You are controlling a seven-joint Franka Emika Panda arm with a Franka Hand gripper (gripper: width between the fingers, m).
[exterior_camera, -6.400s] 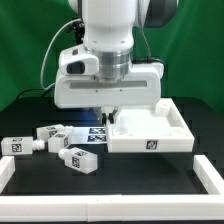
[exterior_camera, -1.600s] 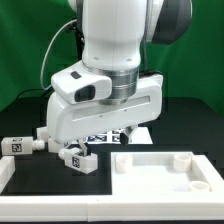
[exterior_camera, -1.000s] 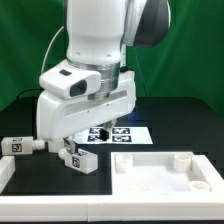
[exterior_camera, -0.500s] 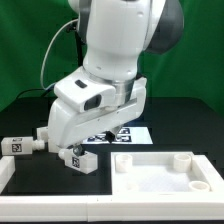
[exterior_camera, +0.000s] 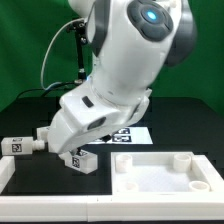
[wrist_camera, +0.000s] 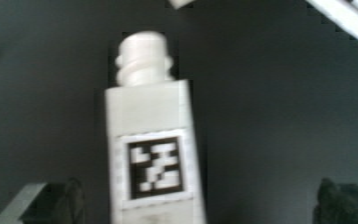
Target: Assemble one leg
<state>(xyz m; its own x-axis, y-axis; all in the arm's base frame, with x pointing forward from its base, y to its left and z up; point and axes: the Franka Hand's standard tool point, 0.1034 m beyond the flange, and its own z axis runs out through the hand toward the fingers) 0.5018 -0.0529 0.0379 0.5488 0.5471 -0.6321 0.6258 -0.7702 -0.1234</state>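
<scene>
In the wrist view a white leg (wrist_camera: 153, 140) with a black-and-white tag on its face and a threaded peg (wrist_camera: 144, 55) at its far end lies on the black table. My gripper (wrist_camera: 202, 202) is open, and the leg lies between the two dark fingertips (wrist_camera: 60, 200), nearer one of them and not gripped. In the exterior view my tilted hand (exterior_camera: 85, 118) hangs low over the legs at the left. One leg (exterior_camera: 78, 160) lies in front of the hand and another (exterior_camera: 18, 146) at the far left. The fingertips are visible there.
The large white tray-like piece (exterior_camera: 150, 180) with raised rim and corner sockets lies at the front right. The marker board (exterior_camera: 128, 133) lies behind it, partly covered by the arm. A white frame edge (exterior_camera: 20, 172) runs along the front left.
The tray-like piece went from the back right to the front right early on. Over the last second my hand has tilted and dropped toward the legs on the left.
</scene>
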